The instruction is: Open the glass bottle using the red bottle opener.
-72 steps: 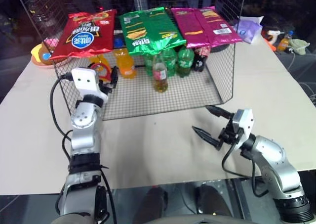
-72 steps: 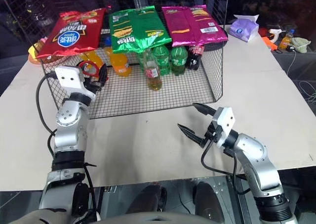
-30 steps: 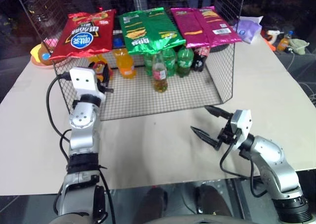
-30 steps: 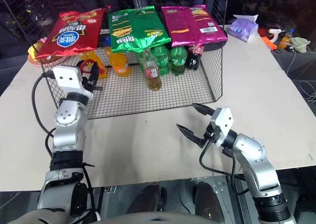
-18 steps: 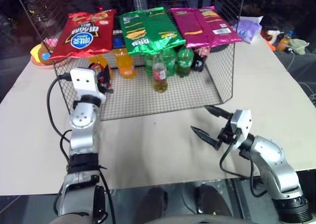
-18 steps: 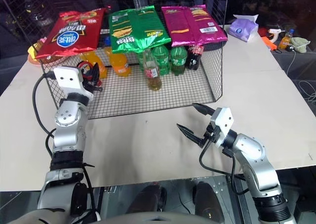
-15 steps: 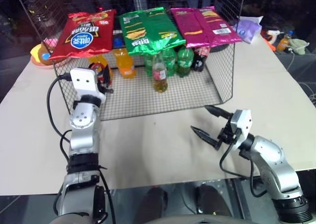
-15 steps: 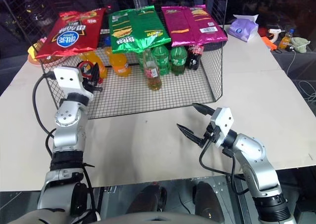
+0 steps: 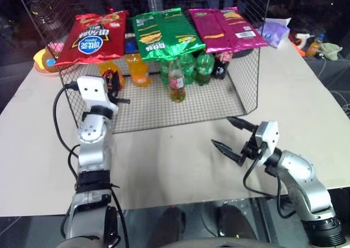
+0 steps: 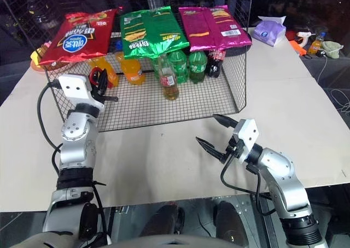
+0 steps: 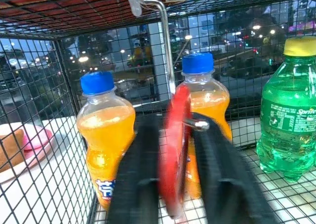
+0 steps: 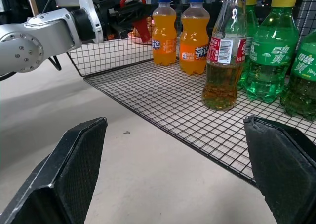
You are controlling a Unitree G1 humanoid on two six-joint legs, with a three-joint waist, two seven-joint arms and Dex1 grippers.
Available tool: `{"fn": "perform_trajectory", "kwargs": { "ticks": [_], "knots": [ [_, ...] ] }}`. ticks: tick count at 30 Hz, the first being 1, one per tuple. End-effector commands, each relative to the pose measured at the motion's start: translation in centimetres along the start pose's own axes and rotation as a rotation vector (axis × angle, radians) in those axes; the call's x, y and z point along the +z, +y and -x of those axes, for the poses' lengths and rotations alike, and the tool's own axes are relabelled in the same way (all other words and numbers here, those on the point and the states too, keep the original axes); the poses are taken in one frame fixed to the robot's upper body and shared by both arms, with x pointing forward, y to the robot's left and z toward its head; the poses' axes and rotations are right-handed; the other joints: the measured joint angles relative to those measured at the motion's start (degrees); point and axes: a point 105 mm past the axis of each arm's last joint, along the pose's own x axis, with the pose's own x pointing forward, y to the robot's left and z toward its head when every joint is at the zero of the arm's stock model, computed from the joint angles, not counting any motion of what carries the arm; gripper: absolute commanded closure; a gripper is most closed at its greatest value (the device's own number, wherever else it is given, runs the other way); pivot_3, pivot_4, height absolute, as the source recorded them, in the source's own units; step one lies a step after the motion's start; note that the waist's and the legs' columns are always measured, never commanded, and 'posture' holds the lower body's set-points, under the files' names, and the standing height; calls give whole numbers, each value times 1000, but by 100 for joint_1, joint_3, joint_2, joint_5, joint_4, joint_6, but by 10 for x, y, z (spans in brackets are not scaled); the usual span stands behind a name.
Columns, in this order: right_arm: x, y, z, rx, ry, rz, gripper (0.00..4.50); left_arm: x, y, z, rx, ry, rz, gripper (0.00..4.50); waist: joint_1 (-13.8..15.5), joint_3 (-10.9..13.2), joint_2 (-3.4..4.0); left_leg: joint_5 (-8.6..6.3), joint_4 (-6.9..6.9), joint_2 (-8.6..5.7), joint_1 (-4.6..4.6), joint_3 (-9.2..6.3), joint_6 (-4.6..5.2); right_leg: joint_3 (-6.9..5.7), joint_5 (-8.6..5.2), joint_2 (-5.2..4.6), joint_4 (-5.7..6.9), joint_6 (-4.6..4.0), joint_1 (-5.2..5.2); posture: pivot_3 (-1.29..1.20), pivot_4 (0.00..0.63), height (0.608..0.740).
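Fingers of the left gripper (image 11: 175,184): pressed flat against both faces of the red bottle opener (image 11: 174,150), which is pinched edge-on between them, its ring head raised. The opener is held at the left front corner of the wire basket (image 9: 240,89), in front of two orange soda bottles (image 11: 106,135).

Fingers of the right gripper (image 9: 234,136): spread wide, nothing between them, held over the table (image 9: 180,166) in front of the basket's right front corner, close to it.

Glass bottle (image 9: 176,81): standing upright on the basket's mesh floor, near the middle, just in front of the green soda bottles (image 9: 205,67). Amber liquid is seen below a red label; whether the cap is on cannot be told.

Bags laid across the top of the basket: one red chip bag (image 9: 94,36) at the left, one green chip bag (image 9: 164,33) in the middle, one pink chip bag (image 9: 227,28) at the right.
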Motion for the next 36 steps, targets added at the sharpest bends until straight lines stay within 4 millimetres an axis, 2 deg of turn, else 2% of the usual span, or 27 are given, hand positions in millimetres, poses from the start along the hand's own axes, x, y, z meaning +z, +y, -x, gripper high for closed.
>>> {"fn": "perform_trajectory", "kwargs": {
  "ticks": [1, 6, 17, 25, 36],
  "knots": [
    [9, 1, -3, 6, -37, 29, 0, 15, 4, -2, -4, -56, 49, 4462, -5, 0, 0, 0, 0, 0, 0, 1, 0, 1, 0, 0, 1, 0, 0, 0, 150, 740],
    [9, 1, -3, 4, -37, 27, 0, 12, 6, 0, -18, -43, 122, 4462, -3, 0, 0, 0, 1, 0, 0, 1, 0, 1, 0, 0, 2, 0, -1, 0, 150, 740],
    [8, 1, -3, -3, -36, 26, 0, 23, -2, 3, -149, -78, 475, 4462, -7, 0, -1, 0, 9, 0, -2, 0, 0, 1, 0, 1, 7, 0, -1, 0, 150, 740],
    [7, 1, -1, -13, -35, 23, 0, 27, 2, 4, -172, -96, 699, 4462, -7, 1, -2, 0, 16, 0, -3, -1, 0, 0, 0, 2, 9, 0, 0, 0, 150, 740],
    [4, 0, -1, -16, -29, 20, 0, 32, 6, 8, -165, -130, 821, 4462, -5, 1, -3, 0, 23, 0, -4, -2, 0, -1, 0, 3, 12, 0, 0, 0, 150, 740]
  ]
}}
